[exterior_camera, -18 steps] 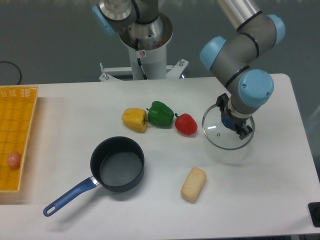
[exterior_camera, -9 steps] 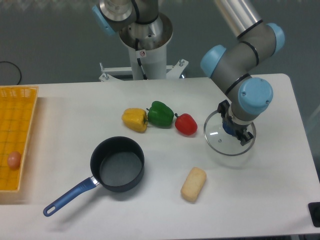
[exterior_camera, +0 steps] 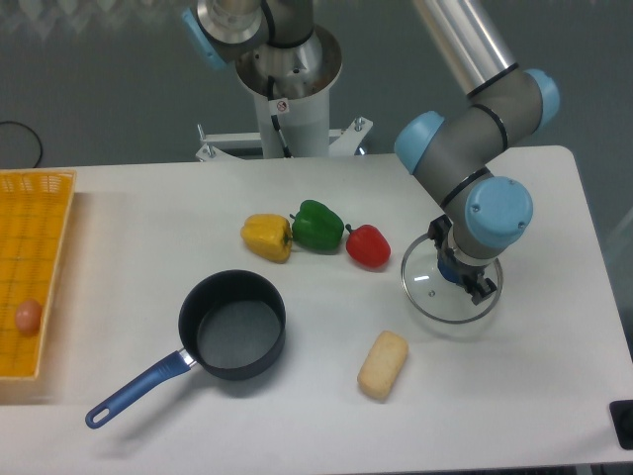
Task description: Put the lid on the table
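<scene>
Gripper points straight down, fingers clamped on knob of lid; lid flat, directly beneath, at or just above table.

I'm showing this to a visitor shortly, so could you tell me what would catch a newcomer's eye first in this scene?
Probably the grey and blue arm reaching down at the right, its gripper at the knob of the glass lid just above or on the white table. Next come the yellow pepper, green pepper and red pepper in a row at centre, with the dark saucepan in front of them.
</scene>
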`<state>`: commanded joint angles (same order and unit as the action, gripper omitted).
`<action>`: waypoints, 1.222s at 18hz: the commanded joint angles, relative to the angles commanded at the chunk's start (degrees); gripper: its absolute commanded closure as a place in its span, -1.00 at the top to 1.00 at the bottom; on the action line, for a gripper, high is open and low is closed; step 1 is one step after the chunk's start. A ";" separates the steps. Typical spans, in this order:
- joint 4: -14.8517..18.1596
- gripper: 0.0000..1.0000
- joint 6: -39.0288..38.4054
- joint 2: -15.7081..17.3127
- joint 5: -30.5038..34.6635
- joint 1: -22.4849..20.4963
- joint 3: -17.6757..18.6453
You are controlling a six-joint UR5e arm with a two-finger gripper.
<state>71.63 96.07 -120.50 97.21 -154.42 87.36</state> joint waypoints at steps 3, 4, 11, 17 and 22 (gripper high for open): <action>0.00 0.19 -0.09 -0.09 -0.09 0.00 0.26; -0.09 0.19 -0.09 -0.18 -0.09 0.00 0.26; -2.55 0.19 0.00 -0.97 -0.70 0.09 0.35; -2.72 0.19 -0.18 -1.32 -2.02 0.17 0.35; -3.60 0.19 -0.18 -1.67 -2.02 0.35 0.35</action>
<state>68.03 95.89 -122.17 95.19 -154.07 87.72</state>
